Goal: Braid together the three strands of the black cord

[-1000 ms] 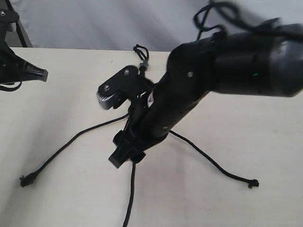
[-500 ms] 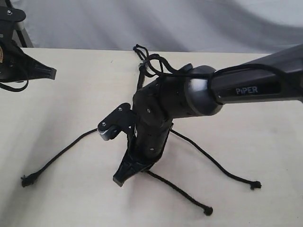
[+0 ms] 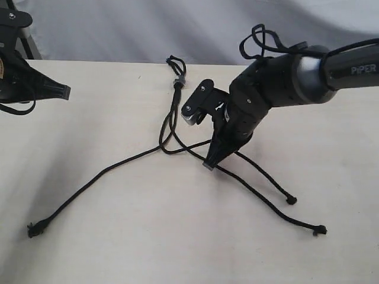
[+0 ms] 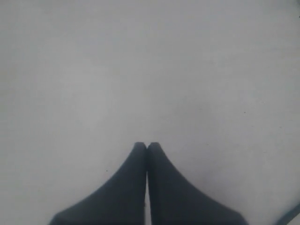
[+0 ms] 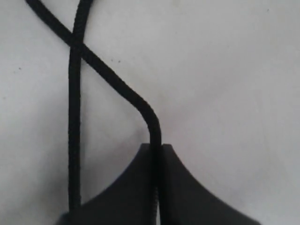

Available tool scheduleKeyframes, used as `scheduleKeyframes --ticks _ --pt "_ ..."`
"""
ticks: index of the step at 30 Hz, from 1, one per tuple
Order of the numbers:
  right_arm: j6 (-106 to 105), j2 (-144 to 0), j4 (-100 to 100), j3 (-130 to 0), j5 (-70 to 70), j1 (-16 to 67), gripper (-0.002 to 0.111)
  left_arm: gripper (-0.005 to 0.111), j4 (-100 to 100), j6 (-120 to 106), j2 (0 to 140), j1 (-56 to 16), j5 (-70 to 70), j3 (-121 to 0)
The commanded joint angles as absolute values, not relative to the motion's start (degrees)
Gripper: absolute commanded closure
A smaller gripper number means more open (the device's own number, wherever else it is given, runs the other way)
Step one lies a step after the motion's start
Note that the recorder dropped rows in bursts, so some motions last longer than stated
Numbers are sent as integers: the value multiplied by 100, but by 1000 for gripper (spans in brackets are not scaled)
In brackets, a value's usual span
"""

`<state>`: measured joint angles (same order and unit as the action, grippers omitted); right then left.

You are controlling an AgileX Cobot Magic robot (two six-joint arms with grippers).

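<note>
1. Since the braid has not visibly begun, the black cord [image 3: 174, 103] lies loose on the table [image 3: 89, 248]. Its knot [image 3: 177, 83] is at the far edge and the three strands [image 3: 169, 131] fan out toward the near edge.
2. The right gripper [image 3: 209, 163] is down at the table just past where the strands part, its jaws closed on one strand.
3. In the right wrist view that held strand [image 5: 108, 73] bends out of the right gripper [image 5: 155, 149] and crosses a second strand [image 5: 74, 140] running alongside.
4. Which loose tip belongs to the held strand cannot be told. Two tips, [image 3: 291, 200] and [image 3: 320, 229], lie to the right of the gripper.
5. The left strand [image 3: 95, 177] runs away on its own, long axis slanting toward the near left corner, well apart from both arms.
6. The left gripper [image 3: 64, 91] hangs at the far left with jaws pressed together on nothing. Its wrist view shows the shut left gripper [image 4: 147, 146] over bare surface, with a piece of the cord in the lower right corner.
7. Judgement: a crossing means carrying the held strand sideways over its neighbour, away from the knot. The right arm is far nearer.
</note>
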<state>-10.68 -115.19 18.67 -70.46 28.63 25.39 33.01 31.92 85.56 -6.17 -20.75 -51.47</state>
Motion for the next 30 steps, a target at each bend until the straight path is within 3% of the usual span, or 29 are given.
scheduleKeyframes --ticks 1,11,17,23,30 --pt "-1132 -11779 1866 -7056 2881 2472 108 107 3224 3180 8508 -605 -2092 -5103" --pt "-2593 -11810 -523 -7056 4855 3403 108 107 3211 3180 8508 -605 -2082 -5103" --pt "-2954 -11304 -282 -7056 4680 3956 108 107 3211 3180 8508 -605 -2082 -5103" --pt "-2632 -10579 114 -7056 4393 3628 108 107 3211 3180 8508 -605 -2082 -5103" --pt "-2358 -10590 0 -6995 4254 2608 108 107 3130 3180 8508 -605 -2095 -5103"
